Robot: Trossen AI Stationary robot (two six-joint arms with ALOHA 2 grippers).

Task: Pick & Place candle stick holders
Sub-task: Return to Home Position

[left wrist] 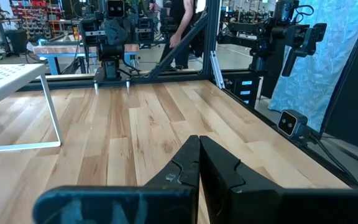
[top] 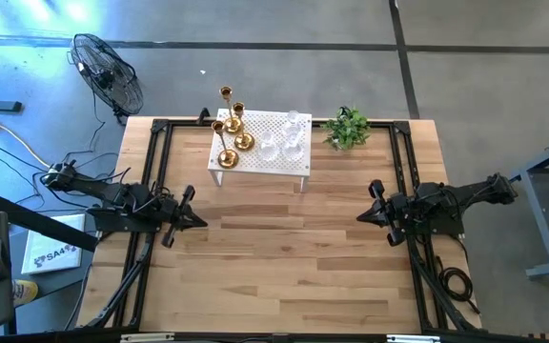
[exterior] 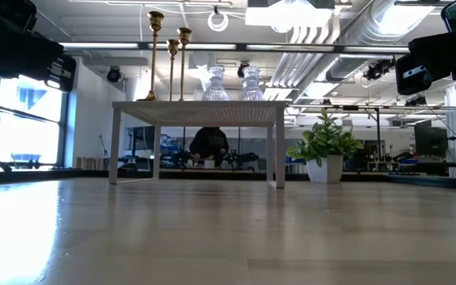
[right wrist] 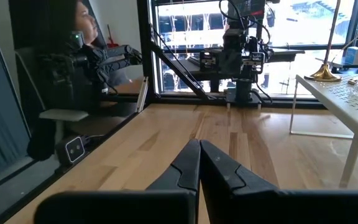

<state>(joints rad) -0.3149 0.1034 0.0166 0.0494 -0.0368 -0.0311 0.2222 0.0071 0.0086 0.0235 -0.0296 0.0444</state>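
Overhead, the white shelf (top: 260, 164) stands at the far middle of the table (top: 284, 276), and all the candle stick holders sit on it. Three gold candle holders (top: 244, 142) cluster at its left end, with the glass candle holders (top: 294, 126) to their right. A potted plant (top: 349, 129) stands just right of the shelf. The left gripper (top: 196, 220) and right gripper (top: 362, 217) hover well above the table's left and right sides, well apart from the shelf and pointing toward each other.

From table height, the gold stems rise tall and slim above the shelf top with two glass pieces beside them. More glass may hide behind; that is hard to say.

In the left wrist view the fingers (left wrist: 188, 163) lie pressed together with nothing between them. The right wrist view shows the same: its fingers (right wrist: 188, 163) are closed and empty.

Judging by looks, the brass is stiff, smooth and top-heavy, best pinched low on the stem just above the flared base. The glass looks slippery and fragile, wanting a gentle squeeze around its waist.
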